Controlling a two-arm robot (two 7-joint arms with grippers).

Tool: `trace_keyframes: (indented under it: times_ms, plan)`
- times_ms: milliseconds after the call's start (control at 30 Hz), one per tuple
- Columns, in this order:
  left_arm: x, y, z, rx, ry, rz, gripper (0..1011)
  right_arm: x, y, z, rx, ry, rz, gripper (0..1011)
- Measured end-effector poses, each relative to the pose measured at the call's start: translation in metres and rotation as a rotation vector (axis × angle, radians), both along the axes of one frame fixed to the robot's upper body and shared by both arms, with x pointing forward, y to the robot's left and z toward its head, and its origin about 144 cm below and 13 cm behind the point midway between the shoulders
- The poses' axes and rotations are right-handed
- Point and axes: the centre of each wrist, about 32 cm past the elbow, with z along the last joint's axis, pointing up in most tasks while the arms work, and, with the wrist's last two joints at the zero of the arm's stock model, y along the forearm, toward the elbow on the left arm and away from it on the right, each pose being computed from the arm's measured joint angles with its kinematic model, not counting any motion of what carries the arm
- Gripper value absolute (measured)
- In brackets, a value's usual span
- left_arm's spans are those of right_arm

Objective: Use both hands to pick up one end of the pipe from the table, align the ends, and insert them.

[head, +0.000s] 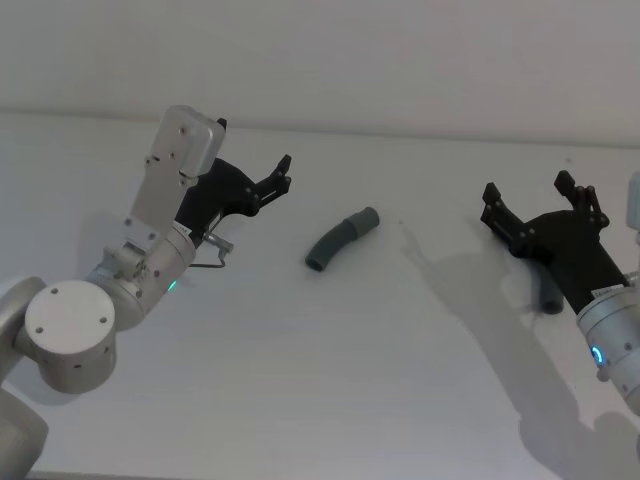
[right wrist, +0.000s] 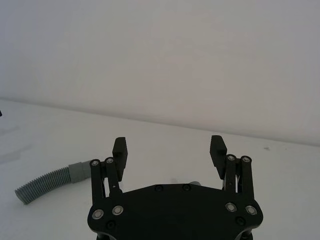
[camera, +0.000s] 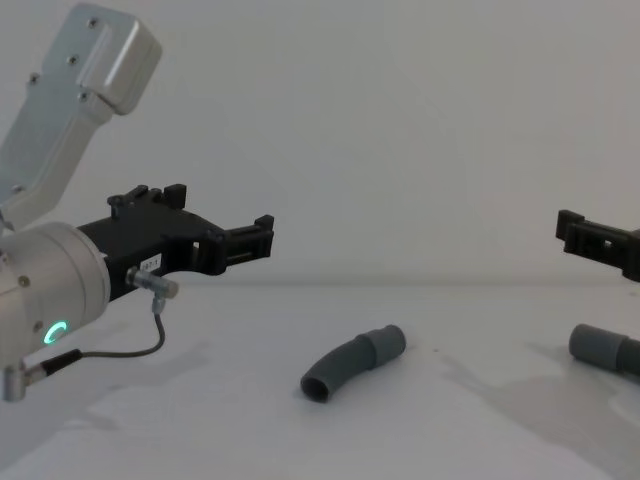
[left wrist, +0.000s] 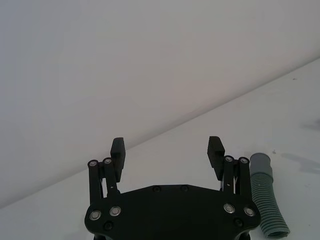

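Left pincer [head: 280, 175] and right pincer [head: 527, 188] are hovering, both wide. Curved piece [head: 340, 240] is lying between them, nearer left; straight piece [head: 548, 297] is seemingly sitting under right.

Curved grey piece [head: 340, 238] and straight piece [head: 549, 298] lie flat, well apart.

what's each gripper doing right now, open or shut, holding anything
Left gripper: open, holding nothing, left of the curved pipe piece.
Right gripper: open, holding nothing, by the straight pipe piece.
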Motion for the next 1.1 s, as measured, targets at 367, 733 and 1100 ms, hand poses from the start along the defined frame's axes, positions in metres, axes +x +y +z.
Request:
trace_keyframes:
  times_ms: [367,733,1100]
  plan:
    - [0.0000,0.0000,0.0000,0.000,0.000,0.000,1000,0.0000,0.0000,0.0000,0.000,0.000,0.000,1003]
    - [0.0000,0.0000,0.0000,0.000,0.000,0.000,1000,0.0000,0.0000,0.0000,0.000,0.000,0.000,1004]
    - [0.0000,0.0000,0.0000,0.000,0.000,0.000,1000,0.0000,0.0000,0.0000,0.000,0.000,0.000,1004]
